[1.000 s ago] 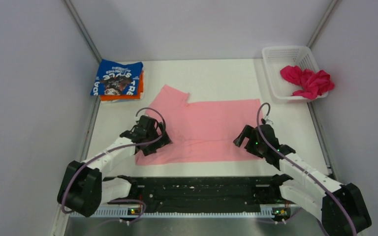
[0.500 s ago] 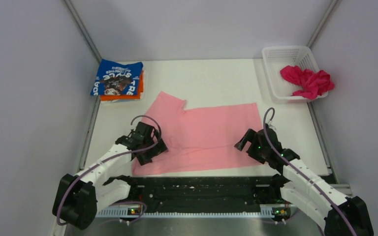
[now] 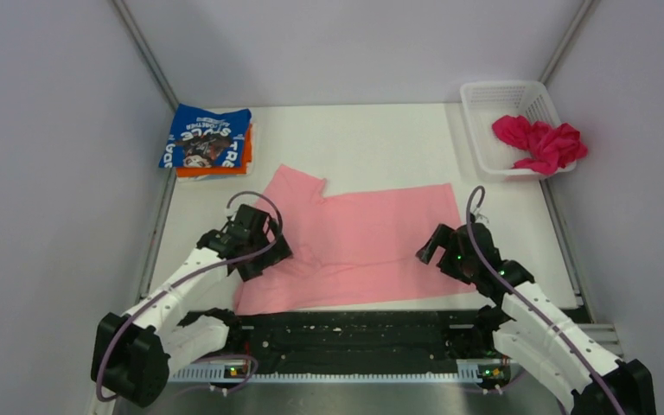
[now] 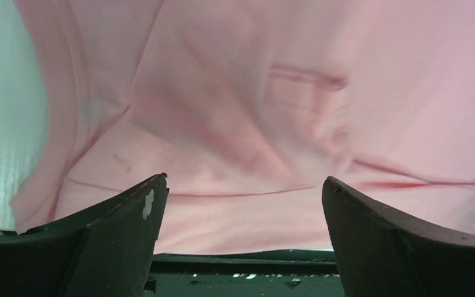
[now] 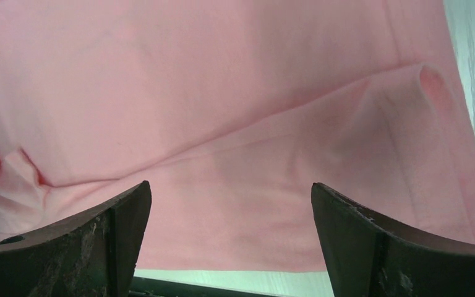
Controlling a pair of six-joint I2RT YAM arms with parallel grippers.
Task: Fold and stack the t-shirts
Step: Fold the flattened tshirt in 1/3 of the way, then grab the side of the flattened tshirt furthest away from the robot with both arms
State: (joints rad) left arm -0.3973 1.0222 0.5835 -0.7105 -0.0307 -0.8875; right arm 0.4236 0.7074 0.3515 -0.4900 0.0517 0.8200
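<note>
The light pink t-shirt (image 3: 359, 242) lies spread on the white table, its near edge at the black rail. It fills the left wrist view (image 4: 241, 111) and the right wrist view (image 5: 222, 111). My left gripper (image 3: 264, 255) is open and empty above the shirt's left near part. My right gripper (image 3: 432, 251) is open and empty above its right near part. The blue t-shirt with white lettering (image 3: 206, 137) lies folded on the orange t-shirt (image 3: 212, 170) at the far left. The magenta t-shirt (image 3: 540, 143) is bunched in the basket.
The white lattice basket (image 3: 493, 95) stands at the far right corner. A black rail (image 3: 354, 333) runs along the near table edge. Grey walls close in the left, right and back sides.
The pink shirt has slid toward the near edge. Both grippers rose a little, and both stand open above it now.
</note>
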